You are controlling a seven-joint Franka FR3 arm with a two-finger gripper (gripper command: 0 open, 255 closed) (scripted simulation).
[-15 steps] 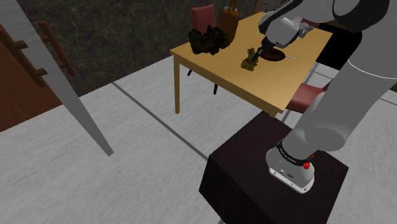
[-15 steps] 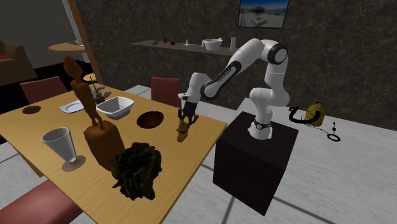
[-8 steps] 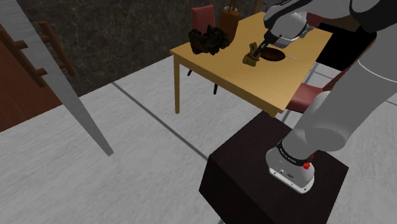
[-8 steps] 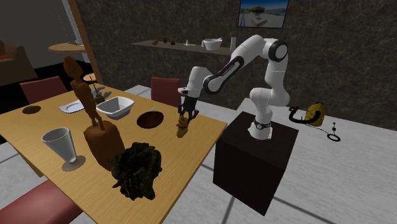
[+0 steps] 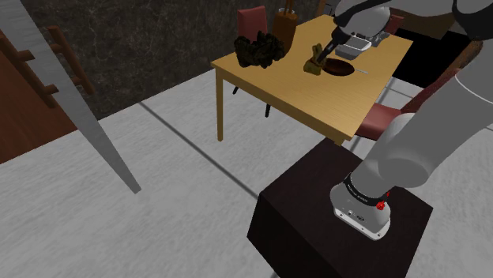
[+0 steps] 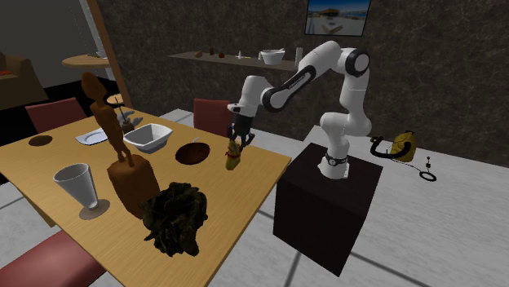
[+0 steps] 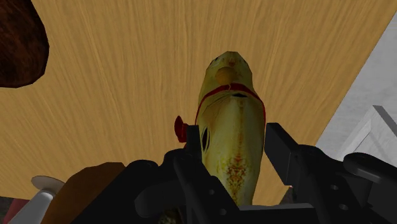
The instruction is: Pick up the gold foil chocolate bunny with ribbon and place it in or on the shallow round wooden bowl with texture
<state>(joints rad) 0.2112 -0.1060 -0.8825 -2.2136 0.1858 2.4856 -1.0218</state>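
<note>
In the shoulder view, at upper right, you see the gripper (image 5: 319,52) clamped on the gold bunny (image 5: 314,65), just left of the dark bowl (image 5: 340,69) on the table (image 5: 316,103). In the second exterior view, the bunny hangs at centre, right of the bowl. In the wrist view, both fingers (image 7: 287,154) press against the bunny's sides.

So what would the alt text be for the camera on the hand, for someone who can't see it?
A black gripper clasps a gold bunny with a red ribbon between its two fingers, above a wooden table. Part of a dark brown bowl shows off to one side of the bunny.
</note>
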